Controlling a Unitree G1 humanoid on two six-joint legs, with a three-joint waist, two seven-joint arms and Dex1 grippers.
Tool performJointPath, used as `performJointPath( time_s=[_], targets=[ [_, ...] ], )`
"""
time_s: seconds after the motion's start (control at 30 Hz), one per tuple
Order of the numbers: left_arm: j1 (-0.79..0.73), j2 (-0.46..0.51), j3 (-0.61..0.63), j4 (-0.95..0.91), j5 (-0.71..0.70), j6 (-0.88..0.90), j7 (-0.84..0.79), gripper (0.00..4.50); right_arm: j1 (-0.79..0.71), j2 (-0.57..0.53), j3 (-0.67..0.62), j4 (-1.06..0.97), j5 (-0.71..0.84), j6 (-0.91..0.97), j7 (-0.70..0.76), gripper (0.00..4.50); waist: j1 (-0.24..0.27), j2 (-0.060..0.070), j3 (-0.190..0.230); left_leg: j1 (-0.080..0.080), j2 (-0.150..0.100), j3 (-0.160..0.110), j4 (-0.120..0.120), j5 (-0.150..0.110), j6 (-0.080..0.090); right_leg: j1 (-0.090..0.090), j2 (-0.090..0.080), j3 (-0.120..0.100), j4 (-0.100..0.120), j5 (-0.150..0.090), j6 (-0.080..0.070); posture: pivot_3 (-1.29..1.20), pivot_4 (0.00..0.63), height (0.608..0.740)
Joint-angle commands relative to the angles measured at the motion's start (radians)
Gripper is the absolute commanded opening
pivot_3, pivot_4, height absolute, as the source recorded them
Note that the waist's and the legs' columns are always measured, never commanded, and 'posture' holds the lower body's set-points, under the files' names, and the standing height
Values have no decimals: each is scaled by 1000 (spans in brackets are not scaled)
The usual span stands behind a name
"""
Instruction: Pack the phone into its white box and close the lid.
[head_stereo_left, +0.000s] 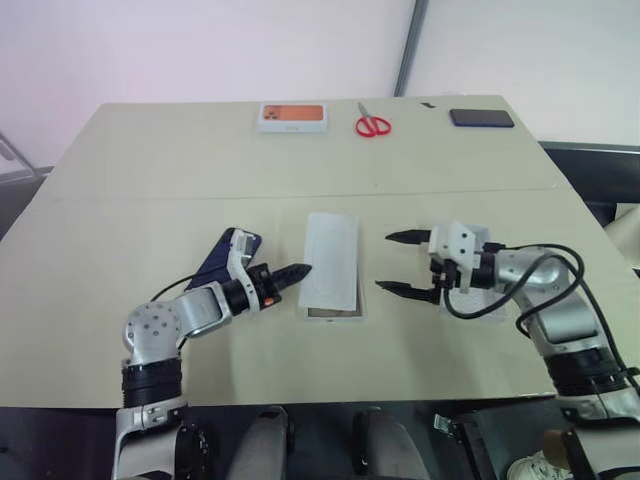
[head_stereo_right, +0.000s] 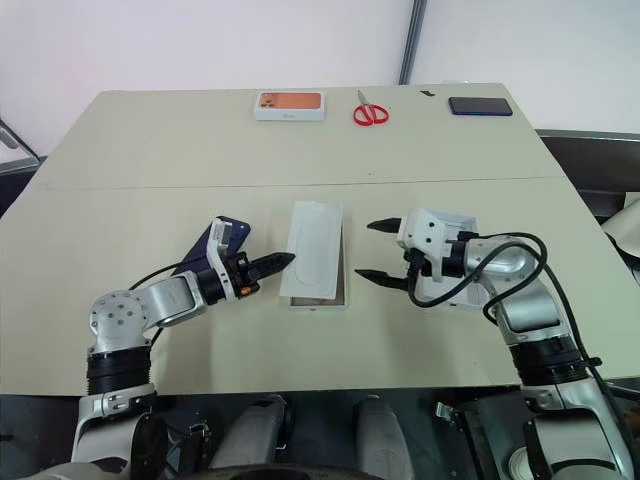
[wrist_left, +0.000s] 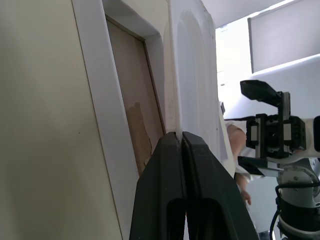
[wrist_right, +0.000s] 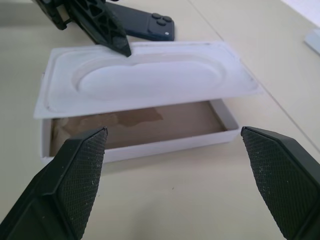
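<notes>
Between the two end effectors, head views: white box (head_stereo_left: 331, 310) lies long axis fore-aft, flat white insert (head_stereo_left: 331, 258) held skewed over it by the left one. Left end effector (head_stereo_left: 292, 272), fingers pressed together, tip pinching the insert's near edge; nearer arm. Phone (head_stereo_left: 226, 256) behind it, on the surface. Right end effector (head_stereo_left: 405, 264) spread wide, apart from the box; lid (head_stereo_right: 462, 262) beneath that wrist.

Left wrist view: closed tips (wrist_left: 180, 145) at the insert's edge, brownish floor showing beside it.

Right wrist view: box (wrist_right: 170, 142) straight ahead, broadside between wide-parted fingers (wrist_right: 75, 170). Insert probably must come off first.
</notes>
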Motion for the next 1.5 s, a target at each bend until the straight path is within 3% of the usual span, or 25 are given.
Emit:
performJointPath(
  time_s=[0.03, 0.2, 0.5, 0.6, 0.67, 0.8, 0.83, 1.07, 1.23, 1.5],
  targets=[
    [5, 8, -8, -57, -8, -10, 3, 986, -22, 5, -5, 17, -9, -40, -3, 4500, 0, 0, 0, 0, 0, 0, 0, 0, 0, 0, 0, 0, 0, 0, 0, 0, 150, 740],
    [8, 16, -9, -74, -30, 10, -1, 3566, -37, 24, 4, 21, -5, -41, -9, 4500, -1, 0, 0, 0, 0, 0, 0, 0, 0, 0, 0, 0, 0, 0, 0, 0, 150, 740],
    [2, 96, 4, -155, -36, -79, -105, 3566, -93, 95, 57, 52, -49, -33, -44, 4500, -4, 0, 0, 0, 0, 0, 0, 0, 0, -1, 0, 0, 0, 0, 0, 0, 150, 740],
    [0, 141, 0, -176, 15, -180, -189, 3609, -109, 127, 91, 41, -57, 17, -57, 3606, -2, 0, 0, 0, 0, 0, -1, 0, -1, -1, 0, 0, 0, 0, 0, 0, 150, 740],
    [22, 209, -34, -203, 123, -306, -304, 3609, -119, 139, 127, 46, -111, 15, -88, 2621, -2, 0, 0, 0, 0, 0, -1, 0, -1, -1, 0, 0, 0, 0, 0, 0, 150, 740],
    [64, 301, -28, -165, 194, -427, -474, 3609, -145, 162, 182, 47, -173, 73, -131, 376, -3, 0, 0, 0, 0, 1, -2, 1, -2, -2, 0, 1, 0, 0, -1, 0, 150, 740],
    [79, 315, -26, -167, 237, -504, -520, 3609, -153, 169, 197, 49, -189, 81, -139, 40, -3, 0, 0, 0, 0, 1, -3, 1, -1, -2, 0, 1, 0, -1, -3, 0, 150, 740],
    [109, 341, 14, -154, 297, -693, -655, 3609, -204, 182, 281, 63, -261, 133, -120, 40, -1, 0, 0, -1, 1, 0, -4, 1, -2, -4, -1, 1, -1, -1, -2, 0, 150, 740],
    [161, 366, 23, -132, 304, -732, -734, 3609, -216, 203, 320, 87, -291, 140, -115, 40, -6, 0, 0, -1, 1, 0, -4, 1, -2, -4, -1, 1, -1, 0, -1, 0, 150, 740],
    [305, 423, -46, -170, 422, -810, -840, 3609, -232, 266, 363, 126, -323, 137, -128, 40, -8, 1, 0, 0, 2, 0, -7, 1, -2, -6, 0, 1, 0, 0, -1, 0, 150, 740]
  ],
)
